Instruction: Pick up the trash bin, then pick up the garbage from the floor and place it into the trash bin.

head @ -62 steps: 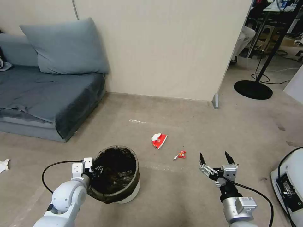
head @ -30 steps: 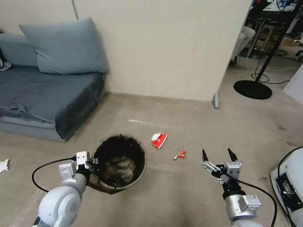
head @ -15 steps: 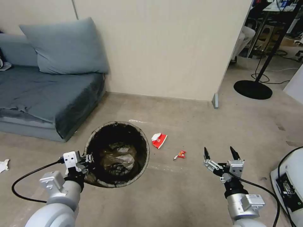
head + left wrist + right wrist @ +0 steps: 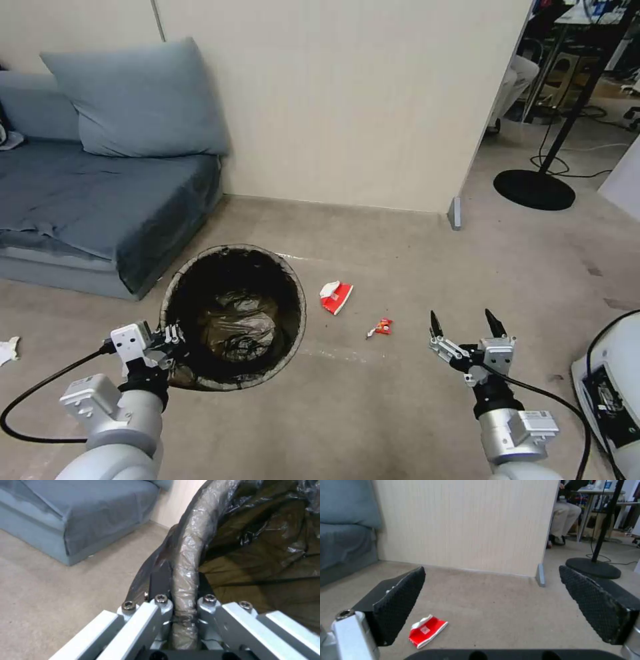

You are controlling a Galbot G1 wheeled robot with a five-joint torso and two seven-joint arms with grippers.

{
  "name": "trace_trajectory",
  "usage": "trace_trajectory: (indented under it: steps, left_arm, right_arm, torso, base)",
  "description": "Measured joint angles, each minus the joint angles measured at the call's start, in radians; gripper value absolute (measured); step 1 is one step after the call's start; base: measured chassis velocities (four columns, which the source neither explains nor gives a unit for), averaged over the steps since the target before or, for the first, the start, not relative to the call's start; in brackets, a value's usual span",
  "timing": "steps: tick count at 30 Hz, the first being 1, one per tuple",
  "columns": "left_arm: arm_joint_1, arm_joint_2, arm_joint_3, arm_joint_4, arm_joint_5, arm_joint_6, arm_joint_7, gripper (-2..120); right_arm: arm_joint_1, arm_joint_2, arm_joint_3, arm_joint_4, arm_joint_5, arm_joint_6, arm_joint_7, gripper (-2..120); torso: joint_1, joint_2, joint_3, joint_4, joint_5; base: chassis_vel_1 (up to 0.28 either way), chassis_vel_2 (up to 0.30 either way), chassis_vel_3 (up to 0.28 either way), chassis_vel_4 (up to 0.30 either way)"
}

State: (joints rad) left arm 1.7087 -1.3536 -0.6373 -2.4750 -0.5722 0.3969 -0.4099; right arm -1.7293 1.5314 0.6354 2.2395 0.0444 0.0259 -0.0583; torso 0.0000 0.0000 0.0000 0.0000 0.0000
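Observation:
The trash bin point(image 4: 233, 317), lined with a dark plastic bag, hangs off the floor, its mouth tilted toward my head camera. My left gripper point(image 4: 170, 340) is shut on its near-left rim, and in the left wrist view both fingers pinch the bag-covered rim point(image 4: 186, 567). On the floor to the bin's right lie two pieces of garbage: a red-and-white carton point(image 4: 336, 296) point(image 4: 426, 631) and a small red wrapper point(image 4: 381, 327). My right gripper point(image 4: 465, 323) point(image 4: 493, 605) stands open just right of the wrapper, holding nothing.
A grey sofa point(image 4: 100, 200) with a cushion fills the left side. A beige partition wall point(image 4: 347, 100) rises behind the litter. A black lamp base point(image 4: 535, 189) sits at the far right. White tissue point(image 4: 8, 349) lies at the left edge. A white machine point(image 4: 610, 400) stands at the right.
My left arm has lifted the bin off the floor and drawn it left and up, tilting its mouth toward the camera. The right gripper has crept slightly forward, still open.

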Motion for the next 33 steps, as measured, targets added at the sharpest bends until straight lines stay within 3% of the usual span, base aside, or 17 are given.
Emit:
trace_trajectory:
  steps: [33]
  left_arm:
    - [0.019, 0.000, 0.007, -0.002, 0.052, 0.005, 0.032, 3]
  right_arm:
    - [-0.012, 0.007, -0.003, 0.007, -0.012, 0.004, -0.017, 100]
  torso:
    - [0.000, 0.000, 0.000, 0.0000, 0.0000]
  base:
    - [-0.001, 0.001, 0.001, -0.002]
